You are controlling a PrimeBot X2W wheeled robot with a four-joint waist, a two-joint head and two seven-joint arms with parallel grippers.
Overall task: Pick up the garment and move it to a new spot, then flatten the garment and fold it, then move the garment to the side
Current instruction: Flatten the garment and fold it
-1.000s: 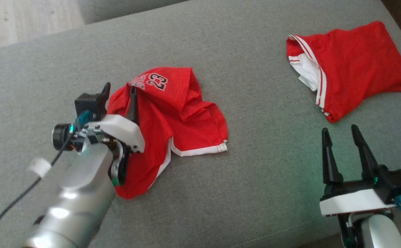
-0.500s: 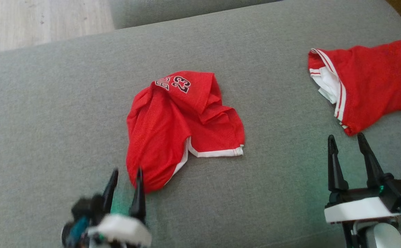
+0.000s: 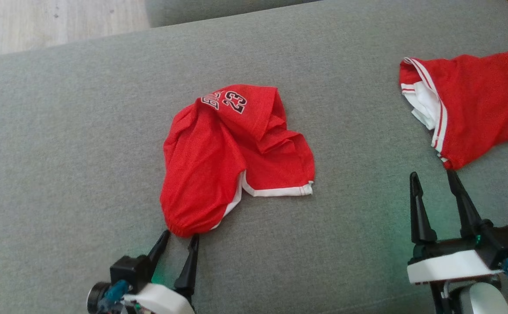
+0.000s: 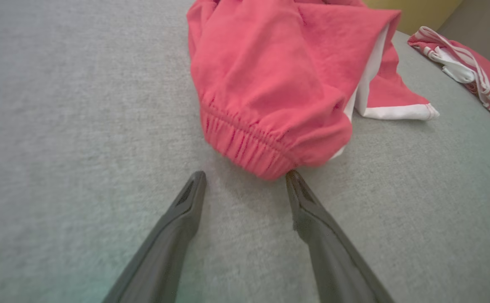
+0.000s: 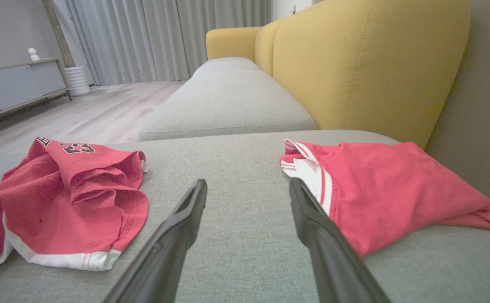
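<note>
"Hovering with both fingers spread, the left hand (image 3: pixel 179 235) is gripping nothing, is it?"

"Right, it is standing released. Its tips are stopping just short of the shorts (image 3: pixel 219 157), which are lying crumpled on the grey cushion (image 3: pixel 62 131) directly ahead of it. The gathered waistband (image 4: pixel 249 147) is pointing back at the hand, just beside one fingertip. Whether they are touching I cannot tell."

"Why is it hanging there?"

"I am guessing it is lining up on that waistband, since the elastic edge is offering the firmest bite for lifting the shorts to a new spot."

"And the right hand (image 3: pixel 431 173)?"

"It is also standing released and empty, well off to the right of the left hand. A second red garment (image 3: pixel 476 104) is lying just ahead of it and to its right. It is looking roughly folded, so I am taking it as set aside."

"What is escaping you?"

"The shorts are bunching over themselves, so part of one leg is hiding under the other. The lettering beside the 23 (image 3: pixel 232 102) is curling out of sight. The second garment is running off the head view's right edge."
</note>
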